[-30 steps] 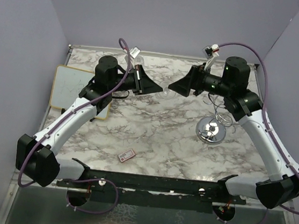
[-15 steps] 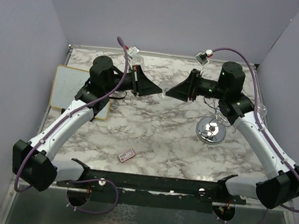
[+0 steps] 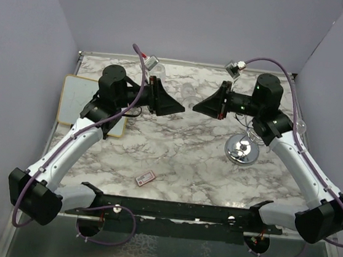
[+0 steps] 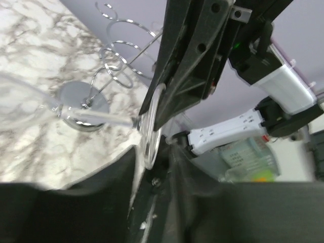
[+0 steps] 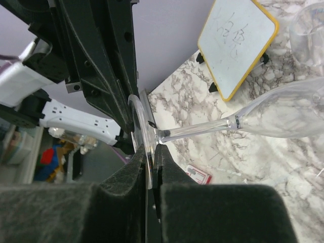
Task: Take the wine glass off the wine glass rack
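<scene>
Pinching the wine glass point(image 5: 202, 130) by its foot, the right gripper point(image 5: 150, 152) was clenched; the left gripper point(image 4: 154, 152) had its fingers parted about that foot, clear of the wine glass rack point(image 3: 241, 150).

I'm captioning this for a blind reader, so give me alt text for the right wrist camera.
The right tool is shut on the round foot of a clear wine glass, whose stem runs right to its bowl over a marble table. The left tool looms close at upper left, and a yellow-framed whiteboard sits at upper right.
</scene>
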Action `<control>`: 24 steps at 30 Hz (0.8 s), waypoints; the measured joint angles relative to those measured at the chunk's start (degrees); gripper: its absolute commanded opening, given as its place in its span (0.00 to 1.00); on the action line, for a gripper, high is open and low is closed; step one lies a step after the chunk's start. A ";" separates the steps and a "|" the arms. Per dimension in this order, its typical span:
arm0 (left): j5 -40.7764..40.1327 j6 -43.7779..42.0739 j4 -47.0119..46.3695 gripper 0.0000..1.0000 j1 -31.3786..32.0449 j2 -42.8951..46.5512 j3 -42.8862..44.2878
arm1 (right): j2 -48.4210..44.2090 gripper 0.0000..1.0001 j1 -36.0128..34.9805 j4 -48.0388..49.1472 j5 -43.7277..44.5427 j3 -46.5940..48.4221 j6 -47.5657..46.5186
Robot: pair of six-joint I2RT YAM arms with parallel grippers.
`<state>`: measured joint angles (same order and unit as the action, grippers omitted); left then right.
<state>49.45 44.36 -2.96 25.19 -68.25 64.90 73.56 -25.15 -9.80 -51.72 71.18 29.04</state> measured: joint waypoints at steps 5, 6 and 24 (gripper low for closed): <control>-1.38 -3.65 4.72 0.80 0.02 2.08 2.25 | -6.36 0.01 0.13 -0.35 2.32 -4.50 -16.11; -2.05 -4.61 5.79 0.81 0.02 2.40 3.15 | -8.50 0.01 0.17 -0.22 2.14 -6.27 -20.61; -16.39 -7.85 19.76 0.87 0.02 3.78 13.84 | -30.67 0.01 -1.31 -7.28 0.11 -33.64 -116.24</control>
<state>33.06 36.51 16.80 25.21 -64.47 78.74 42.89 -26.46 -17.08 -51.62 37.54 -87.20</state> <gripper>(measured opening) 0.850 0.042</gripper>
